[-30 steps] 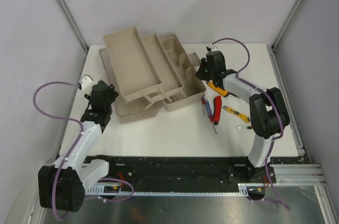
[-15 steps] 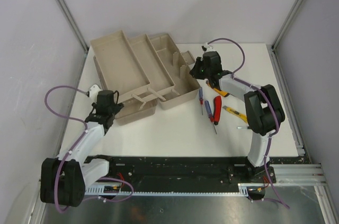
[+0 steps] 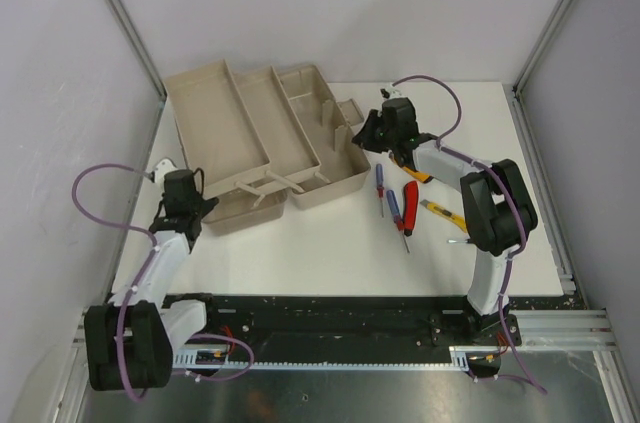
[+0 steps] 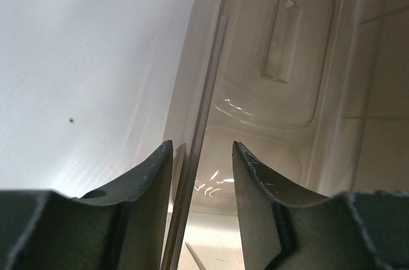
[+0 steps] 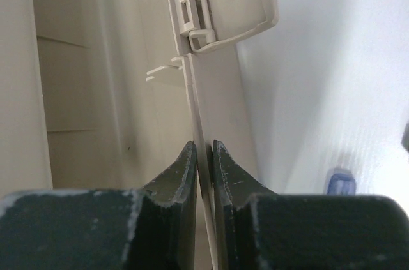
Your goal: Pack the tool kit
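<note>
The beige toolbox (image 3: 312, 103) stands open at the back left, its cantilever trays (image 3: 220, 123) swung out to the left. Its beige lower bin stands in front. My left gripper (image 3: 200, 205) is partly closed around the bin's left end. In the left wrist view its jaws (image 4: 202, 149) straddle the bin's thin edge (image 4: 206, 97), with a gap on the right side. My right gripper (image 3: 362, 135) is shut on the toolbox's right wall (image 5: 199, 110), near the latch (image 5: 198, 8). Screwdrivers (image 3: 392, 205), red cutters (image 3: 410, 193) and yellow-handled pliers (image 3: 415, 169) lie right of the box.
A yellow knife (image 3: 437, 211) and a small screwdriver (image 3: 460, 240) lie further right on the white table (image 3: 320, 253). Grey walls stand close on the left, back and right. The black rail (image 3: 330, 318) runs along the near edge.
The toolbox has slid left, with the right gripper still holding its wall. The left arm has come down, and its jaws have narrowed around the bin's edge.
</note>
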`<state>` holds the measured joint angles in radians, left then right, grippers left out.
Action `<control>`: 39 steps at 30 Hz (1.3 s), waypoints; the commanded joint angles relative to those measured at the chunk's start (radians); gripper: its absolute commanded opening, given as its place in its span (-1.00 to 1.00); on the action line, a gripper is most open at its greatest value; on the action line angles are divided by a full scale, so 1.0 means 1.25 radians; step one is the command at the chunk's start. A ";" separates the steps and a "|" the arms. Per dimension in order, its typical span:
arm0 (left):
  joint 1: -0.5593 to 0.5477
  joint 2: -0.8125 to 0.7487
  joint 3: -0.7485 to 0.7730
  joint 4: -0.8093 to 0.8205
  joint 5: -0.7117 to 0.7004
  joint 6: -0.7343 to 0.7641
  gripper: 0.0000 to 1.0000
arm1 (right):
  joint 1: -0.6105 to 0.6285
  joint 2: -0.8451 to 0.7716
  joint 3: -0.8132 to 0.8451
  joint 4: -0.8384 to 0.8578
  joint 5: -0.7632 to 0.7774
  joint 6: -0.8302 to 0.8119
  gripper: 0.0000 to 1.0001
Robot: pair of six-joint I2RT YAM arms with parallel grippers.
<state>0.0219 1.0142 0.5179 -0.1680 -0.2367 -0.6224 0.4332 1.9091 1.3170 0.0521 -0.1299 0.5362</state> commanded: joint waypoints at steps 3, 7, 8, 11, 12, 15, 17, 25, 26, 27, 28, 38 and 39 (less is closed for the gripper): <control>0.086 0.058 0.045 0.276 0.216 0.097 -0.41 | 0.056 0.009 -0.026 -0.108 -0.114 0.078 -0.70; 0.099 0.140 0.113 0.306 0.246 0.184 -0.27 | 0.052 -0.006 -0.026 -0.099 -0.104 0.086 -0.67; 0.100 0.157 0.130 0.303 0.240 0.194 -0.12 | 0.049 -0.011 -0.026 -0.098 -0.100 0.087 -0.65; 0.103 0.178 0.165 0.270 0.204 0.199 0.28 | 0.041 -0.031 -0.026 -0.102 -0.086 0.088 -0.54; 0.105 0.176 0.167 0.260 0.198 0.197 0.44 | 0.038 -0.038 -0.026 -0.102 -0.083 0.088 -0.49; 0.112 0.151 0.157 0.248 0.172 0.190 0.72 | 0.031 -0.047 -0.026 -0.094 -0.088 0.076 -0.29; 0.123 0.133 0.149 0.246 0.175 0.183 0.81 | 0.029 -0.043 -0.026 -0.081 -0.106 0.064 -0.14; 0.216 0.067 0.108 0.246 0.238 0.137 0.85 | 0.024 -0.018 -0.026 -0.051 -0.160 0.070 0.05; 0.232 0.059 0.102 0.247 0.249 0.131 0.83 | 0.024 -0.016 -0.026 -0.051 -0.161 0.073 0.04; 0.249 0.052 0.097 0.247 0.259 0.126 0.82 | 0.024 -0.014 -0.026 -0.050 -0.162 0.077 0.04; 0.260 0.046 0.093 0.247 0.267 0.124 0.80 | 0.024 -0.012 -0.026 -0.050 -0.161 0.080 0.03; 0.276 0.007 0.183 0.121 0.150 0.095 0.81 | 0.010 -0.076 -0.026 -0.088 -0.090 0.062 0.03; 0.275 0.005 0.209 0.087 0.118 0.087 0.84 | 0.005 -0.092 -0.026 -0.098 -0.075 0.054 0.05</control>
<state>0.3668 1.0668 0.6571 0.0303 0.0063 -0.4694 0.4435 1.8931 1.2888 -0.0406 -0.2447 0.6178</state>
